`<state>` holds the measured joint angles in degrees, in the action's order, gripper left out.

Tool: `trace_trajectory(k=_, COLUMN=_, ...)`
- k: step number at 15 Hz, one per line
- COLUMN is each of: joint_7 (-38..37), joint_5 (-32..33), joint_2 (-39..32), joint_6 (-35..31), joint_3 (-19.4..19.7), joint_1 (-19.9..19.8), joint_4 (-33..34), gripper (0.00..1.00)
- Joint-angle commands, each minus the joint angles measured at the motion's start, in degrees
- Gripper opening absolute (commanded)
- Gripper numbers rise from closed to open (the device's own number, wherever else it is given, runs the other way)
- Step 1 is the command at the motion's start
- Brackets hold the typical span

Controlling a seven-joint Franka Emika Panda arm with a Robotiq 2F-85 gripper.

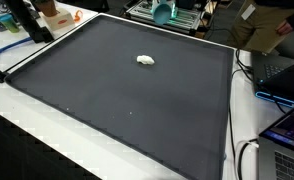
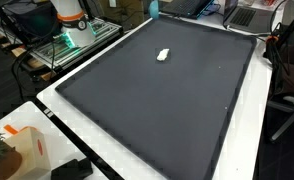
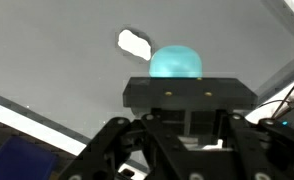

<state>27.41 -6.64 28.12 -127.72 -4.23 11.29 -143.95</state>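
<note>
Here, pincer [image 3: 177, 80]: closed on the teal dome [image 3: 175, 62], fingers hidden behind the black housing in the wrist view.
Place of dome: raised in the grip, above the mat [image 1: 117, 110].
Pointing: rounded end toward the wrist camera; long axis not readable, too small in both exterior views.
Dome make: smooth, glossy, evenly curved.
White lump [image 3: 135, 43]: small, irregular, soft-edged, lying alone on the mat, well apart from the dome; a little longer than wide.
Mat make: dark grey, matte, four-sided, flat on the white surface [image 2: 107, 150].
Views: dome and lump side by side only from the wrist; whole mat outline only from outside.
</note>
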Motion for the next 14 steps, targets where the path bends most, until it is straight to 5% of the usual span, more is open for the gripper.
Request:
trace_trajectory(k=1, joint_7=-1.02, joint_5=-0.59, joint_2=0.26, joint_6=0.46, joint_3=1.59, joint_1=1.46, joint_4=0.43, gripper=0.23)
trace_trajectory(k=5, joint_7=4.67, joint_5=-8.83, joint_2=2.28, joint_6=6.12, joint_3=6.31, joint_1=5.00, joint_4=1.43, gripper=0.23)
trace_trajectory(k=9, joint_7=1.26, joint_5=-14.42, joint_2=1.59, joint_6=16.91, joint_3=7.53, joint_1=4.40, joint_4=5.81, gripper=0.23)
trace_trajectory(k=10, joint_7=0.82, joint_5=-14.63, joint_2=1.01, joint_6=18.19, joint_3=7.46, joint_1=3.97, joint_4=6.83, gripper=0.73)
trace_trajectory(k=14, joint_7=-0.42, joint_5=-14.44, joint_2=1.13, joint_6=17.99, joint_3=6.12, joint_1=2.54, joint_4=7.06, gripper=0.95)
